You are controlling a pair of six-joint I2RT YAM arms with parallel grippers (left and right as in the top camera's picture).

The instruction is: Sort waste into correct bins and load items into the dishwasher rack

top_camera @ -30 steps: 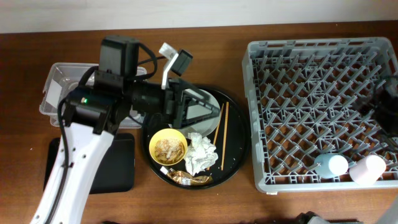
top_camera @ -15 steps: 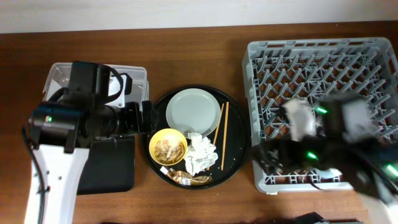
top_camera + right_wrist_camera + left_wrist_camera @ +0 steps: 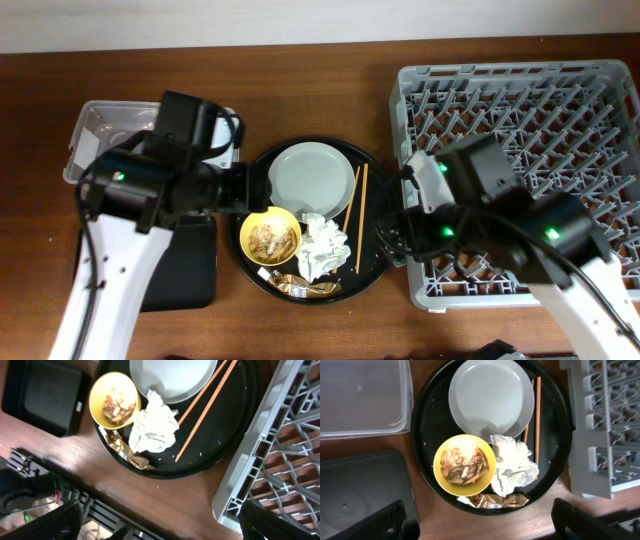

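Two arms flank the large round black tray [image 3: 427, 425], both claws released and empty.
Within a second the left gripper [image 3: 480, 525] drew back and the right gripper [image 3: 162, 522] swung over from the grey pegged plastic rack [image 3: 520, 100], so a pick looks near. Only the wrist views show the spread fingers [image 3: 375, 522]. The crumpled white napkin [image 3: 514, 464], gold foil wrapper [image 3: 495, 501] and yellow scrap-filled bowl [image 3: 464, 465] lie on that tray.

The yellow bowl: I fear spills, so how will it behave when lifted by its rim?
The yellow bowl looks light and rigid, likely plastic. Loose food scraps lie in it, so tilting would probably spill them. Its smooth, glossy rim may slip in a pinch.
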